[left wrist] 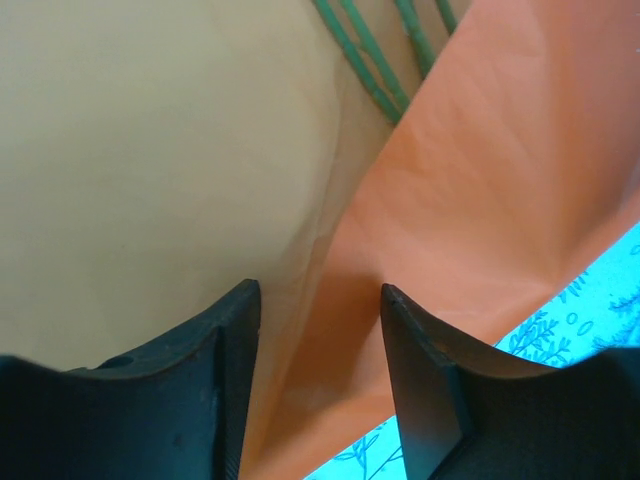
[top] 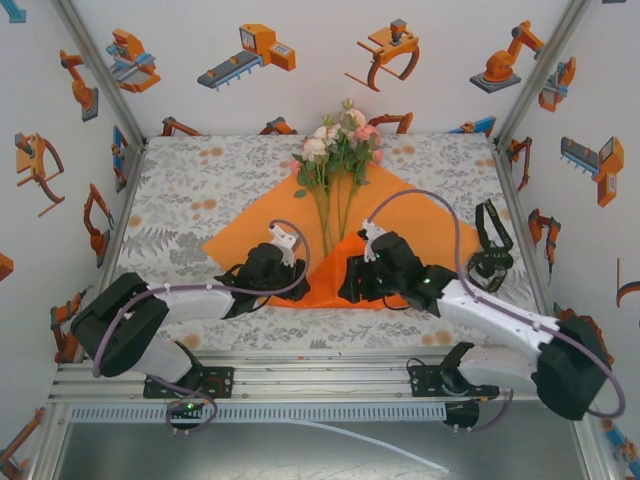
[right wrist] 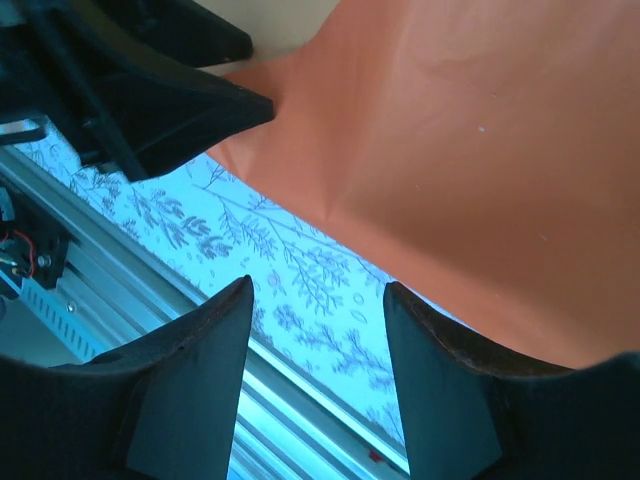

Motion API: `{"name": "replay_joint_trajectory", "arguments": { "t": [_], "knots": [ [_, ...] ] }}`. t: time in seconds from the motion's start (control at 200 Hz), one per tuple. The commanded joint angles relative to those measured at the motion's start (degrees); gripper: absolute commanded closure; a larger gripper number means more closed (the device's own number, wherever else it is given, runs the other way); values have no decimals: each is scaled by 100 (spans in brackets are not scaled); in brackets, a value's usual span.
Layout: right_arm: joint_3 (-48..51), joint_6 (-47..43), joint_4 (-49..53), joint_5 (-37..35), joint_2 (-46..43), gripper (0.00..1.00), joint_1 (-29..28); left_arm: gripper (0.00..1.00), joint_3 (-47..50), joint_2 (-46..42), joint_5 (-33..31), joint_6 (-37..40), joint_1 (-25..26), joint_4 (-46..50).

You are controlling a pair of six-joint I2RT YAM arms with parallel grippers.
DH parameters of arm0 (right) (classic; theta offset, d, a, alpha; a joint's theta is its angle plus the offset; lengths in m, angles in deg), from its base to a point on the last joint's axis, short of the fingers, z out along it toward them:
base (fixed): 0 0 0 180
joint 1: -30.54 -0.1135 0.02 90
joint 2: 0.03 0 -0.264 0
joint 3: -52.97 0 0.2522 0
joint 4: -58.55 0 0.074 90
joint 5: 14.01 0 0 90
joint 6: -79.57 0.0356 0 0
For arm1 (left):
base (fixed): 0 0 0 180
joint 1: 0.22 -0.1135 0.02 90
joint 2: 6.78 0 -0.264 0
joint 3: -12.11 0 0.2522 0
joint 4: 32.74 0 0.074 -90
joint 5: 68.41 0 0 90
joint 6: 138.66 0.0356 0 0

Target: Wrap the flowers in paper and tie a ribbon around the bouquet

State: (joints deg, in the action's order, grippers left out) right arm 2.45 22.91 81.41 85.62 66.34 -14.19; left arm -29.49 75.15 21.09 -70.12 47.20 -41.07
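The orange paper (top: 420,225) lies as a diamond on the tablecloth. The flowers (top: 340,140) rest along its middle, blossoms at the far end and green stems (left wrist: 375,60) running toward me. A near corner flap of the paper (top: 350,262) stands raised beside the stem ends. My left gripper (top: 300,265) is low on the sheet. In the left wrist view the left gripper (left wrist: 320,290) is open, its fingers either side of a crease in the paper (left wrist: 500,150) without pinching it. My right gripper (right wrist: 318,285) is open and empty beside the paper's near edge (right wrist: 450,150). The black ribbon (top: 492,250) lies coiled at the right.
The grey floral tablecloth (top: 200,190) covers the table inside printed walls. The aluminium front rail (top: 320,380) runs just below the paper's near corner. The left gripper's dark body (right wrist: 150,90) sits close to my right gripper, with only a narrow gap between the two.
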Motion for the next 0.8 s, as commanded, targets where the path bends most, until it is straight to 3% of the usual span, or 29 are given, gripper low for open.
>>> {"name": "replay_joint_trajectory", "arguments": {
  "t": [0.0,0.15,0.275,0.375,0.506,0.666,0.736,0.796],
  "knots": [
    [126,490,-991,-181,580,48,-27,46,179,-781,-476,-174,16,507],
    [126,273,-1030,-749,1027,47,-26,42,272,-2044,-540,-29,534,1239],
    [98,155,-912,-1356,1280,45,-10,41,308,-2255,-701,422,1197,1427],
    [63,2,-870,-1788,1418,43,23,40,232,-1868,-759,960,1573,1249],
    [45,-73,-943,-1710,1630,42,231,37,-49,-922,-579,1564,1847,600],
    [-17,-132,-644,-1630,1445,41,379,37,-353,117,-1253,1620,1922,-102],
    [5,-321,-429,-1359,1079,35,501,37,-376,310,-1436,1595,1920,-328],
    [66,-563,-113,-795,624,24,870,37,-394,380,-1505,1555,1920,-414]
  ]
}}
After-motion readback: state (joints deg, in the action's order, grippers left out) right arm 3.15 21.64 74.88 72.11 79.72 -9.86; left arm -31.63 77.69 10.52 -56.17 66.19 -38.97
